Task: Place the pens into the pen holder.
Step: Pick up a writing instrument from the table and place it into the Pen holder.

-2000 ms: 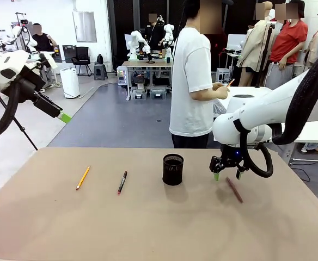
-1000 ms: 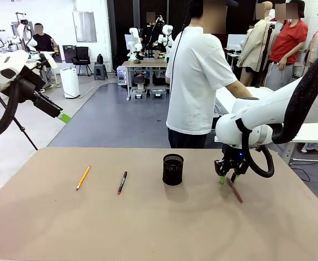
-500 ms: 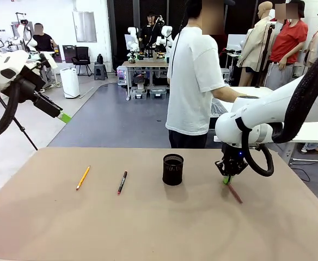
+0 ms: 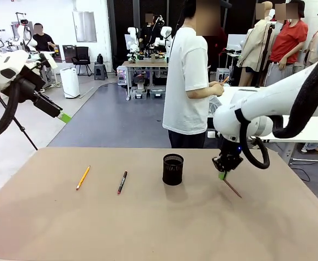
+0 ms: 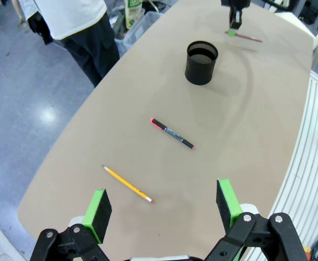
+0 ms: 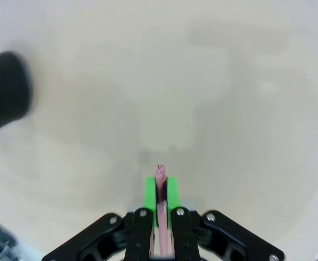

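The table [image 4: 148,228] is a big, plain, light brown top with a rounded edge. Past it, the room has a shiny grey floor [image 4: 121,117]. A person in a white T-shirt [image 4: 187,81] stands at the far side of the table. Farther back on the left there is a white bin [image 4: 70,82].

The black pen holder [image 4: 173,169] stands near the middle of the table. To its left lies the black pen [image 4: 122,182] with red ends. Farther left lies the yellow pencil [image 4: 83,177]. Both lie flat and apart from each other. The black pen has pale print on its side, too small to read.

The right gripper [image 4: 222,175] is just to the right of the pen holder. Its green pads [image 6: 150,191] are squeezed tight on one end of the reddish-brown pen [image 4: 232,187]. The pen slants down toward the table. I cannot tell if its low end touches the top.

The left gripper [image 5: 161,204] hangs high on the left. Its jaws are spread wide and hold nothing.
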`<move>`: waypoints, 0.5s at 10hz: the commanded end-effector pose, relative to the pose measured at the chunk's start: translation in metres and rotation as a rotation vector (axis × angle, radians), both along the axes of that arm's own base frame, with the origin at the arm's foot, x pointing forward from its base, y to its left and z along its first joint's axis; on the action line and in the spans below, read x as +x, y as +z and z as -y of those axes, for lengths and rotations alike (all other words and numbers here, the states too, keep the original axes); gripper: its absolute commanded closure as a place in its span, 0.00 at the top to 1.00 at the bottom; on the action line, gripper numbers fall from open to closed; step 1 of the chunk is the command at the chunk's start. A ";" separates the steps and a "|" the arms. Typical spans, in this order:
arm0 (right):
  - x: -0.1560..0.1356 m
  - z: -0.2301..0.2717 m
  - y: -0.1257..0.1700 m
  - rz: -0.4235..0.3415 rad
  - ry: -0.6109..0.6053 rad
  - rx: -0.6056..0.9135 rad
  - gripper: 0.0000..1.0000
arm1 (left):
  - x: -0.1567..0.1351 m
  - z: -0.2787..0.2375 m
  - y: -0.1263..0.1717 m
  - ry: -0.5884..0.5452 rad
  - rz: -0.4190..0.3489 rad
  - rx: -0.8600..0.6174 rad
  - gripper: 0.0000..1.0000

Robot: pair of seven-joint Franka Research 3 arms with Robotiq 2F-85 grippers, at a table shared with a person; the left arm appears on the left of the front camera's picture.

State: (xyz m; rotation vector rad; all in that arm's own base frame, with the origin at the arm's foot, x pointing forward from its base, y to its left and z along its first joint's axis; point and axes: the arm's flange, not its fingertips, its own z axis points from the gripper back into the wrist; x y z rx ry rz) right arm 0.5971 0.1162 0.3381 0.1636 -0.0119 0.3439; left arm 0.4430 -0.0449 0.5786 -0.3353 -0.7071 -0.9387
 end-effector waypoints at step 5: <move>-0.025 0.019 0.099 0.462 0.559 0.607 0.00 | 0.001 -0.001 0.000 0.004 0.005 0.000 1.00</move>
